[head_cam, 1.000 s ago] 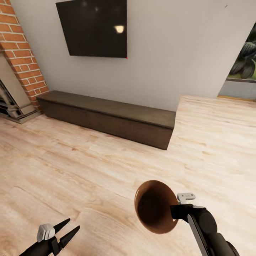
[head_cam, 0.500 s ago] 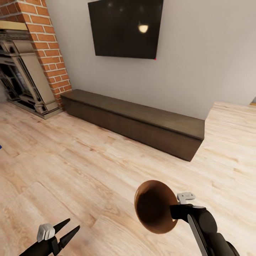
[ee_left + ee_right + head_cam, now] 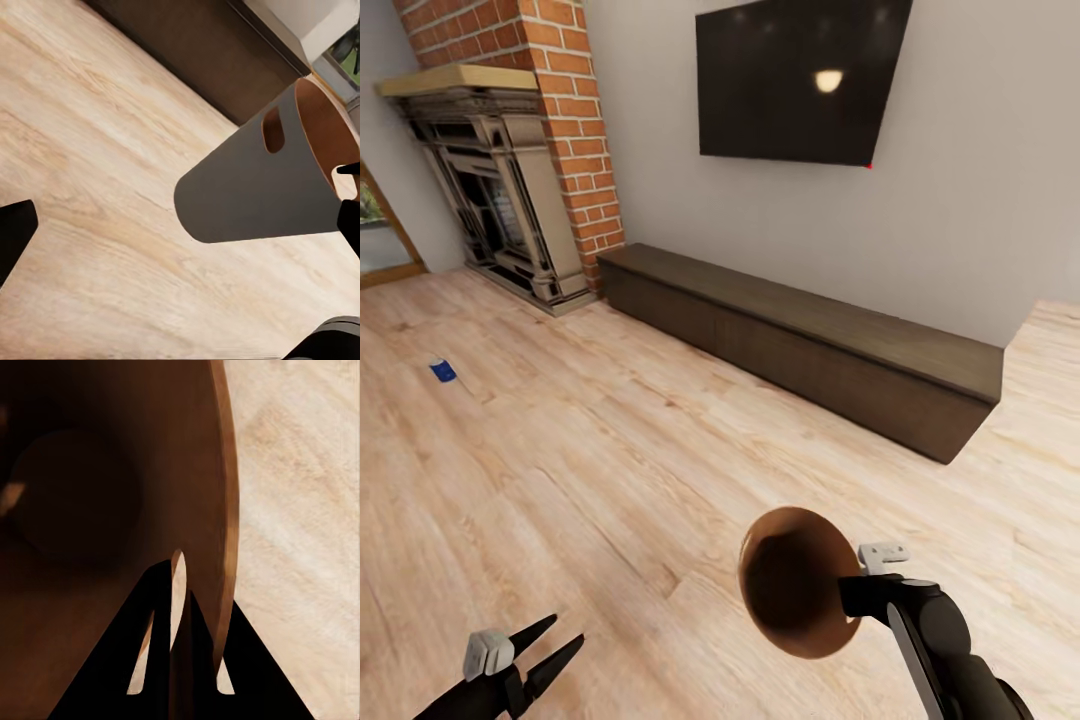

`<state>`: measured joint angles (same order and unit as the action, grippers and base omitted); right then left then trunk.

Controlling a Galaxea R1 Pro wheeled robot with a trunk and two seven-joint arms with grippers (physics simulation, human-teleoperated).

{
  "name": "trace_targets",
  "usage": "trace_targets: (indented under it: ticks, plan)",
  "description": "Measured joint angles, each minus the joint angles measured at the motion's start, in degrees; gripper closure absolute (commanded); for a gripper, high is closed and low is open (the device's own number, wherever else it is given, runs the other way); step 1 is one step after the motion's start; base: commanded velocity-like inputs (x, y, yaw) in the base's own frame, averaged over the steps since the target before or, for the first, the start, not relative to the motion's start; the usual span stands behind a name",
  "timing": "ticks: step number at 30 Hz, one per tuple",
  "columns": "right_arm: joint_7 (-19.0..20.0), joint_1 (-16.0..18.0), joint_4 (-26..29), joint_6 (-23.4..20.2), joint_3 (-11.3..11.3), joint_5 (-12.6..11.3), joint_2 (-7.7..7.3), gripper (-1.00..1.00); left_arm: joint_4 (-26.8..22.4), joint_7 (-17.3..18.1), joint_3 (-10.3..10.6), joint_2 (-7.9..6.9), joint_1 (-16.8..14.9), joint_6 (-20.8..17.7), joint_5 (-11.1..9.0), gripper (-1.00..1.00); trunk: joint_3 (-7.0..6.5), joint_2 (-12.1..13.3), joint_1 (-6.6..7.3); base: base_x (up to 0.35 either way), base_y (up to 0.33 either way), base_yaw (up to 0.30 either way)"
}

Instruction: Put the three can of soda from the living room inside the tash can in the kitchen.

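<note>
My right gripper (image 3: 857,592) is shut on the rim of the trash can (image 3: 795,580), a tapered bucket held upright above the floor, its copper-brown inside facing me. The right wrist view shows both dark fingers (image 3: 154,637) pinching the rim wall of the trash can (image 3: 90,510). From the left wrist its grey outside (image 3: 255,184) with a handle slot shows. A blue soda can (image 3: 443,371) lies on the wood floor at far left, well away from both arms. My left gripper (image 3: 565,632) hangs low at the left, open and holding nothing. The orange cans are out of view.
A red-brick fireplace (image 3: 500,190) with a pale surround stands at the back left, beside a wood-framed glass door (image 3: 380,225). A long dark low cabinet (image 3: 810,345) runs along the wall under a black screen (image 3: 800,75). Light wood floor (image 3: 610,470) spreads between them and me.
The camera has swung left: the door, the blue can and more of the fireplace have come into view. Both arms and the trash can keep their places in the picture.
</note>
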<state>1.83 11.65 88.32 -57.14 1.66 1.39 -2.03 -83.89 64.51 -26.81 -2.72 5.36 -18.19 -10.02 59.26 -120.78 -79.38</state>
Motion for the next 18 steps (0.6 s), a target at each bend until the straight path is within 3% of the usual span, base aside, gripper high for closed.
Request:
trace_targets:
  ticks: [18]
  plan:
    - [0.0,0.0,0.0,0.0,0.0,-0.2,0.0,1.0,0.0,0.0,0.1,0.0,0.0,0.0,0.0,-1.0,0.22,0.0,0.0,-0.263,0.223,0.285]
